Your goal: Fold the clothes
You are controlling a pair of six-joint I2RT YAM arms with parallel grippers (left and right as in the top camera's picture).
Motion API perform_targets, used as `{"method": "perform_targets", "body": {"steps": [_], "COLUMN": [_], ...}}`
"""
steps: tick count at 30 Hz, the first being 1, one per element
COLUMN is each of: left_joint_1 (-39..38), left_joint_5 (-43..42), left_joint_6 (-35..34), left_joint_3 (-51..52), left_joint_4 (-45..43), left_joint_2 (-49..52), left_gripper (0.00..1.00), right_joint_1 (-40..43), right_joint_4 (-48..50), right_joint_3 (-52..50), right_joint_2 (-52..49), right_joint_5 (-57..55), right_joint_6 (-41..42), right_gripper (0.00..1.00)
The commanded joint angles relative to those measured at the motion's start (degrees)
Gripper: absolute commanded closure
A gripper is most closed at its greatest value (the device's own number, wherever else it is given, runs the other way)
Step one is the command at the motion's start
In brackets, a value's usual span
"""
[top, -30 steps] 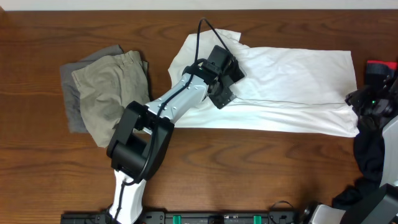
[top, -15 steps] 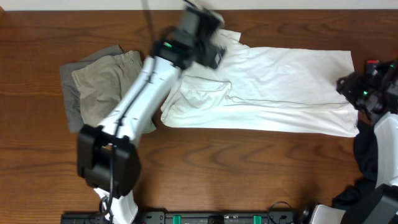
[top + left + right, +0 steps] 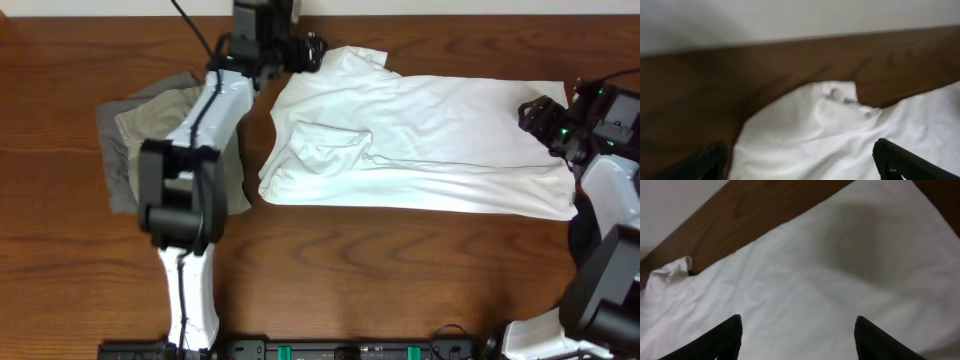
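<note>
White T-shirt (image 3: 430, 150), seemingly folded lengthwise into a long band, lies just below the left gripper (image 3: 305, 52) at one end and the right gripper (image 3: 532, 115) at the other; both grippers spread, holding nothing; crosswise folds look undone; khaki shorts (image 3: 165, 150) lie rumpled beside the left arm.

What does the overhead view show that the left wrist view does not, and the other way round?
Only overhead: the khaki shorts over a grey piece, black garments, the right gripper and the whole white T-shirt. Only left wrist: nothing new, just the folds of the crumpled shirt corner up close. Both: the white T-shirt, the wooden table, the open left gripper.
</note>
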State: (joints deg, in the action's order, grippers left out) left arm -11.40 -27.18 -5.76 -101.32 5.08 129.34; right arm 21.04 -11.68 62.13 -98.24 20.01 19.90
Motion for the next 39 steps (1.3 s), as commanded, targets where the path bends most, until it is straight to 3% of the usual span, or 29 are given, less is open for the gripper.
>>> {"method": "perform_targets", "body": {"steps": [1, 6, 13, 20, 25, 29, 32, 39], "left_joint_1": [-0.5, -0.5, -0.5, 0.0, 2.3, 5.1, 7.1, 7.7], "left_joint_5": [-2.8, -1.5, -2.2, -14.2, -26.0, -32.8, -27.5, -12.7], "left_joint_6": [-2.1, -2.1, -2.9, -3.1, -4.8, -17.0, -24.2, -21.2], "left_joint_3": [0.1, 0.1, 0.1, 0.1, 0.1, 0.1, -0.1, -0.4], "left_joint_4": [-1.7, -0.4, 2.4, 7.1, -0.7, -14.8, -20.4, -11.7], "left_joint_2": [2.9, 4.7, 4.6, 4.6, 4.6, 4.6, 4.6, 4.6], "left_gripper": [0.09, 0.13, 0.18, 0.17, 0.10, 0.09, 0.17, 0.18], "right_joint_1": [-0.8, -0.6, 1.2, 5.0, 5.8, 5.8, 5.7, 4.4], "right_joint_4": [3.7, 12.2, 13.0, 8.4, 2.4, -2.1, -5.3, -9.2], "right_joint_3": [0.1, 0.2, 3.9, 13.4, 20.5, 25.6, 28.6, 29.5], "right_joint_2": [-3.1, -8.5, -15.8, -17.0, -17.3, -18.4, -19.9, -21.8], "right_joint_5": [1.2, 1.2, 1.5, 2.6, 2.5, 2.5, 2.5, 2.7], "right_joint_6": [-1.0, -1.9, -0.2, -0.3, -2.9, -3.3, -3.3, -3.3], "right_gripper": [0.30, 0.32, 0.29, 0.30, 0.30, 0.31, 0.31, 0.29]}}
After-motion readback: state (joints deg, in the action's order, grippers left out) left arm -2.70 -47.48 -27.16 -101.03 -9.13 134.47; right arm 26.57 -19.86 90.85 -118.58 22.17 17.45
